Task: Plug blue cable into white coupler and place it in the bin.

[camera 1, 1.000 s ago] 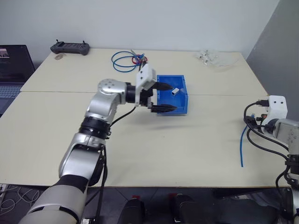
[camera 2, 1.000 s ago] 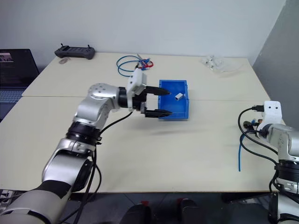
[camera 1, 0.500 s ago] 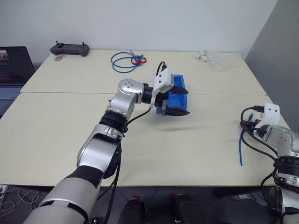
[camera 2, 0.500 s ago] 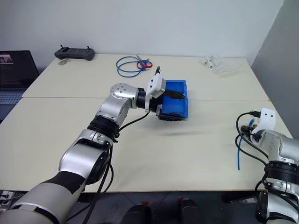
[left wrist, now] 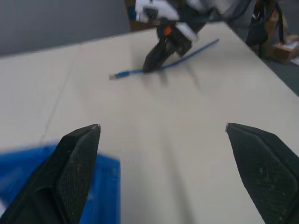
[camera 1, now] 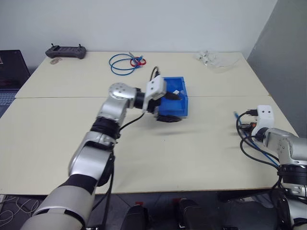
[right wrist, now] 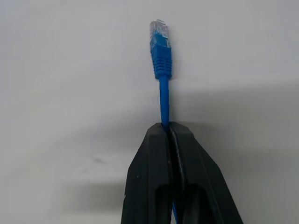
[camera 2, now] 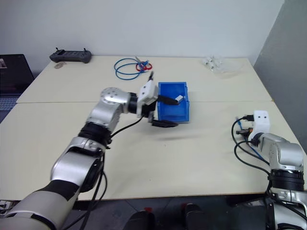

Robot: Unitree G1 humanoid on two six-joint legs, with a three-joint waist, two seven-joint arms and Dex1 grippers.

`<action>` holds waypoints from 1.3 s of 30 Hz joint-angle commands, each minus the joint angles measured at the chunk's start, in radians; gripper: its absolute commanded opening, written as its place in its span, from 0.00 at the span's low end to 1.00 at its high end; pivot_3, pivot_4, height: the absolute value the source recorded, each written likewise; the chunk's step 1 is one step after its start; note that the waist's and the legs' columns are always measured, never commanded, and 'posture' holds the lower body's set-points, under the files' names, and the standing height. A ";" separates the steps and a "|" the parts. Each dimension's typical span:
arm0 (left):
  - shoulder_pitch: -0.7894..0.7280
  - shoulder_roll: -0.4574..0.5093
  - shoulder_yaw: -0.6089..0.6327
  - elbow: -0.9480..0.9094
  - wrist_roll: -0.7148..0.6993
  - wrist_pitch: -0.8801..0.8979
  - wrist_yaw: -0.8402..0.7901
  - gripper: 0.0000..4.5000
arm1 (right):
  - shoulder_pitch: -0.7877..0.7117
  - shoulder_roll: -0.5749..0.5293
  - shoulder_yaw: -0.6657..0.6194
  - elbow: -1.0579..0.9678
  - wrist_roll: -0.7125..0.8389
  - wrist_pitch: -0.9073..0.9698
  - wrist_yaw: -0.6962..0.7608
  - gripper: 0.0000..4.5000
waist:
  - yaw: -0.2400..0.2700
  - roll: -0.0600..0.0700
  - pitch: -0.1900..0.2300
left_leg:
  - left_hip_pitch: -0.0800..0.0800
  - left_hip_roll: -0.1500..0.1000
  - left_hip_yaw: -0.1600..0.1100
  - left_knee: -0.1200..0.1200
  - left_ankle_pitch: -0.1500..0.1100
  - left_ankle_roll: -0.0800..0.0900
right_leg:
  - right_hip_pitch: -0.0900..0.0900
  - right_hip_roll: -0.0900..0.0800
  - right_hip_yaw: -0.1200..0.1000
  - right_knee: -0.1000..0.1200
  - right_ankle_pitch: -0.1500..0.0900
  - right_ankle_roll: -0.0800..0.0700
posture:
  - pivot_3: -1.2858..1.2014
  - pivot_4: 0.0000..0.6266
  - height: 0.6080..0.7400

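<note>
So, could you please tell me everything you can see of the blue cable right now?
The blue cable is a thin light-blue strand, seemingly rubbery, ending in a ribbed blue boot and a small clear plug. The right pincer is shut on it a little behind the boot, so the plug end sticks out straight past the fingertips over the pale table. The left wrist view shows the strand trailing away behind the pincer. Nothing is plugged onto it.

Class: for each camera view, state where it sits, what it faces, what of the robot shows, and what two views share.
Head views: look down over the table; both arms show.
Left wrist view: from the open left gripper, looks across the table at the right gripper.
Right wrist view: looks along the right gripper, shut on the blue cable.
Shared: both wrist views show that cable.
</note>
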 commanded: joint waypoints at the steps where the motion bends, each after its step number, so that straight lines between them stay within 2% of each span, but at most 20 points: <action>1: 0.170 0.166 0.108 -0.289 -0.085 0.200 0.004 1.00 | 0.038 -0.167 0.176 -0.214 -0.034 -0.255 0.347 0.01 | -0.002 0.001 0.001 | 0.000 0.000 0.000 0.000 0.000 0.000 | 0.000 0.000 0.000 0.000 0.000 0.000 | 0.52 0.24 1.00; 3: 0.303 0.239 0.168 -0.454 -0.130 0.310 0.045 1.00 | 0.044 -0.216 0.241 -0.251 -0.073 -0.383 0.449 0.01 | -0.005 0.001 0.001 | 0.000 0.001 -0.001 0.000 0.000 0.000 | 0.000 0.001 -0.001 0.000 0.000 0.000 | 0.52 0.24 1.00; 7: 0.678 0.306 0.362 -0.869 -0.247 0.556 0.220 1.00 | -0.012 -0.176 0.324 -0.272 -0.070 -0.489 0.557 0.01 | -0.011 0.000 0.002 | 0.001 0.002 -0.004 0.000 -0.001 0.000 | 0.002 -0.005 -0.003 -0.001 -0.001 -0.001 | 0.52 0.24 1.00; 9: 0.936 0.242 0.503 -1.098 -0.289 0.637 0.352 1.00 | -0.064 -0.106 0.417 -0.255 -0.116 -0.588 0.605 0.01 | -0.002 -0.001 0.002 | 0.000 0.001 -0.005 0.001 -0.001 0.000 | 0.002 -0.008 -0.005 -0.001 -0.001 -0.001 | 0.52 0.24 1.00; 13: 1.262 0.102 0.636 -1.350 -0.329 0.672 0.536 1.00 | -0.141 0.025 0.551 -0.130 -0.219 -0.738 0.646 0.01 | 0.018 -0.003 0.002 | 0.002 0.001 -0.004 0.003 0.000 0.000 | 0.004 -0.009 -0.005 -0.001 -0.001 -0.001 | 0.52 0.24 1.00; 16: 1.402 0.008 0.649 -1.445 -0.332 0.652 0.637 1.00 | -0.184 0.112 0.609 0.005 -0.289 -0.836 0.639 0.01 | 0.037 -0.003 0.002 | 0.008 0.000 -0.006 0.005 0.000 -0.001 | 0.010 -0.010 -0.007 -0.001 0.001 -0.003 | 0.52 0.24 1.00; 19: 1.501 -0.054 0.617 -1.496 -0.316 0.616 0.699 1.00 | -0.205 0.177 0.644 0.117 -0.344 -0.898 0.628 0.01 | 0.032 -0.003 0.002 | 0.015 -0.001 -0.003 0.003 0.000 -0.001 | 0.016 -0.010 -0.005 -0.003 -0.002 -0.007 | 0.52 0.24 1.00; 20: 1.518 -0.058 0.606 -1.501 -0.316 0.606 0.710 1.00 | -0.206 0.188 0.650 0.140 -0.356 -0.910 0.629 0.06 | 0.030 -0.003 0.002 | 0.016 -0.002 0.000 0.002 0.000 0.000 | 0.017 -0.011 -0.003 -0.003 -0.002 -0.007 | 0.52 0.24 1.00; 23: 1.525 -0.038 0.593 -1.489 -0.327 0.590 0.721 1.00 | -0.195 0.202 0.650 0.161 -0.370 -0.916 0.642 0.19 | 0.027 -0.003 0.002 | 0.016 -0.003 0.002 0.002 -0.001 0.000 | 0.016 -0.011 -0.001 -0.003 0.000 -0.005 | 0.52 0.24 1.00; 27: 1.448 0.035 0.567 -1.424 -0.333 0.593 0.702 1.00 | -0.152 0.185 0.611 0.104 -0.366 -0.886 0.626 0.42 | 0.031 -0.003 0.001 | 0.018 -0.001 -0.001 0.001 -0.001 0.000 | 0.016 -0.009 -0.003 -0.001 -0.002 -0.008 | 0.52 0.24 1.00; 28: 1.410 0.063 0.548 -1.388 -0.323 0.589 0.689 1.00 | -0.128 0.179 0.581 0.057 -0.342 -0.837 0.616 0.45 | 0.033 -0.003 0.001 | 0.018 0.000 -0.003 0.001 -0.001 0.000 | 0.017 -0.009 -0.005 -0.001 -0.002 -0.009 | 0.52 0.24 1.00; 29: 1.350 0.098 0.513 -1.337 -0.309 0.579 0.666 1.00 | -0.094 0.165 0.540 -0.017 -0.307 -0.772 0.609 0.53 | 0.036 -0.003 0.001 | 0.018 0.000 -0.004 0.001 -0.001 -0.001 | 0.017 -0.008 -0.007 0.000 -0.003 -0.010 | 0.52 0.24 1.00; 30: 1.309 0.123 0.489 -1.301 -0.301 0.569 0.649 1.00 | -0.071 0.157 0.512 -0.069 -0.284 -0.725 0.605 0.54 | 0.041 -0.002 0.001 | 0.018 0.000 -0.006 0.001 -0.001 -0.001 | 0.018 -0.008 -0.008 0.000 -0.003 -0.010 | 0.52 0.24 1.00; 31: 1.232 0.155 0.447 -1.245 -0.299 0.562 0.613 1.00 | -0.034 0.143 0.458 -0.166 -0.226 -0.626 0.598 0.63 | 0.043 -0.002 0.001 | 0.018 -0.001 -0.007 0.000 -0.001 -0.001 | 0.018 -0.008 -0.008 0.001 -0.003 -0.010 | 0.52 0.24 1.00; 33: 1.092 0.201 0.375 -1.135 -0.292 0.544 0.547 1.00 | 0.024 0.113 0.369 -0.325 -0.124 -0.469 0.590 0.73 | 0.047 -0.002 0.001 | 0.017 0.000 -0.007 0.001 -0.001 -0.001 | 0.017 -0.008 -0.009 0.001 -0.003 -0.010 | 0.52 0.24 1.00; 37: 0.854 0.247 0.234 -0.892 -0.252 0.481 0.416 1.00 | 0.117 0.049 0.208 -0.560 0.069 -0.203 0.563 0.96 | 0.042 -0.002 0.001 | 0.016 -0.001 -0.005 0.001 -0.001 -0.001 | 0.017 -0.008 -0.008 -0.001 -0.003 -0.009 | 0.52 0.24 1.00; 39: 0.727 0.242 0.102 -0.745 -0.199 0.417 0.289 1.00 | 0.192 0.015 0.056 -0.656 0.229 -0.015 0.540 0.99 | 0.037 -0.002 0.001 | 0.016 -0.001 -0.005 0.000 -0.001 -0.001 | 0.017 -0.008 -0.007 -0.001 -0.003 -0.009 | 0.52 0.24 1.00</action>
